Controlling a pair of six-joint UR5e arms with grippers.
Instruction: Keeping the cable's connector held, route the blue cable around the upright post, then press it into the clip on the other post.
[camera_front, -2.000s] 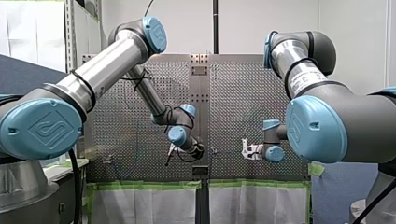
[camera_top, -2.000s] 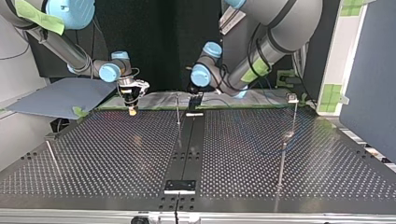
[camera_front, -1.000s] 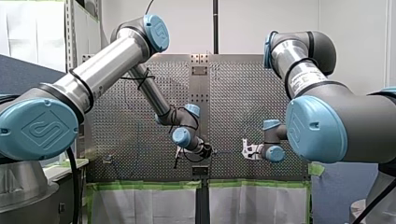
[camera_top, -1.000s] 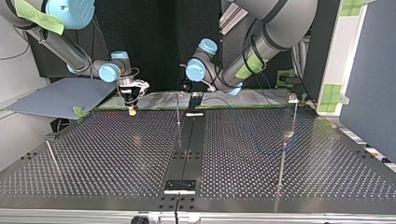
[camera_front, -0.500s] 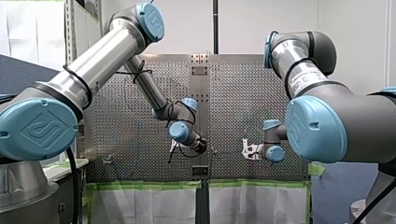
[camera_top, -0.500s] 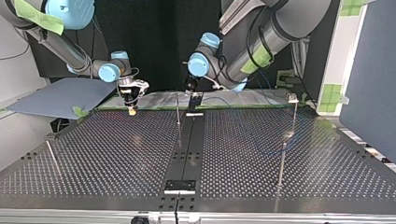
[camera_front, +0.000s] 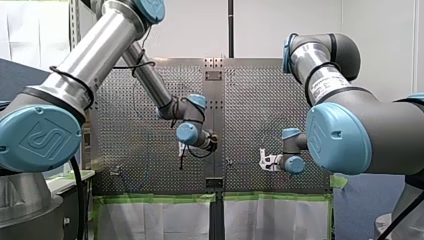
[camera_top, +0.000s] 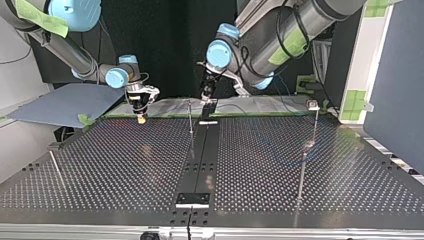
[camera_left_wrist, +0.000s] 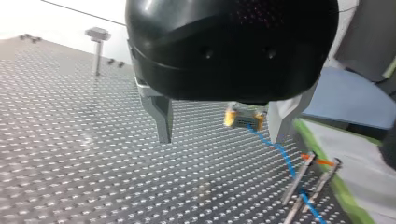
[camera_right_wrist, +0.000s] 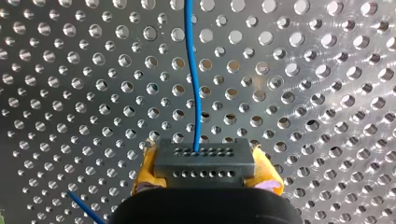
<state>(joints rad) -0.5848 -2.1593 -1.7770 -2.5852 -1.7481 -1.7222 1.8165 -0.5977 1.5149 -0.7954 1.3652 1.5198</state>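
Note:
My right gripper (camera_right_wrist: 205, 184) is shut on the dark grey connector (camera_right_wrist: 204, 163), which sits between its yellow pads (camera_right_wrist: 144, 172). The blue cable (camera_right_wrist: 193, 70) leaves the connector and runs ahead over the perforated table. In the top view this gripper (camera_top: 142, 118) hangs low at the back left. My left gripper (camera_left_wrist: 219, 135) is open and holds nothing. Past its metal fingers (camera_left_wrist: 161, 116) I see the held connector (camera_left_wrist: 243, 120) and the cable (camera_left_wrist: 280, 154) trailing to a thin upright post (camera_left_wrist: 299, 177). In the top view my left gripper (camera_top: 206, 94) hovers to the right of that post (camera_top: 190, 117).
A taller post with a clip head (camera_top: 314, 106) stands at the top view's back right, and another slim post (camera_top: 304, 155) is nearer. A short rod (camera_top: 55, 167) leans at the left. A black strip (camera_top: 200, 155) runs down the table's middle.
My left arm has raised its open gripper and swung it up and to the left in the front view. My right arm has held still with the connector.

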